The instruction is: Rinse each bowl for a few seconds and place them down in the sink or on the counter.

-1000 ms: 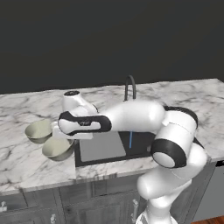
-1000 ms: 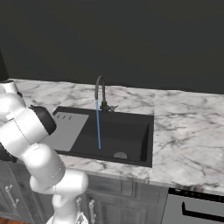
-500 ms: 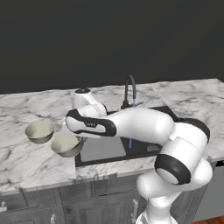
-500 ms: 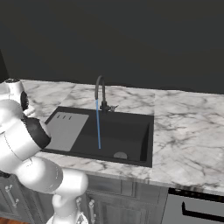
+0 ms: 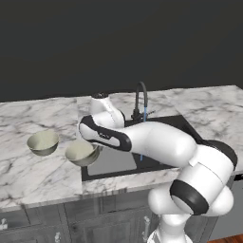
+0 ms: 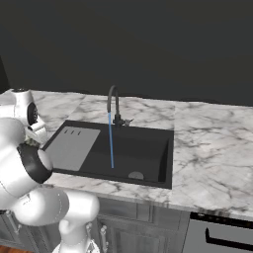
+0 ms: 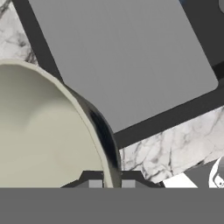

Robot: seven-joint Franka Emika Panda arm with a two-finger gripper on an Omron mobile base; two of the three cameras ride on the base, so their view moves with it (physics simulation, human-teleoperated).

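My gripper [image 7: 111,184] is shut on the rim of one pale beige-olive bowl [image 7: 39,135], which passes between the two fingertips [image 7: 95,183]. In the left base view this bowl [image 5: 83,153] hangs just above the counter, at the left edge of the black sink [image 5: 163,124], with the gripper [image 5: 98,150] at its right rim. The other bowl [image 5: 43,142] stands upright on the white marble counter [image 5: 28,118], further left. The grey drainboard [image 7: 118,57] lies just beyond the held bowl. A thin stream of water [image 6: 111,143] runs from the dark faucet [image 6: 114,104] into the basin [image 6: 143,148].
My own white arm stretches across the front of the sink [image 5: 156,142] and hides much of the basin in the left base view. The round drain [image 6: 136,175] sits at the basin's front. Marble counter [image 6: 212,143] stretches to the right of the sink.
The held bowl has moved right and slightly up, away from the other bowl and towards the sink's left edge. The arm swung with it. The water keeps running.
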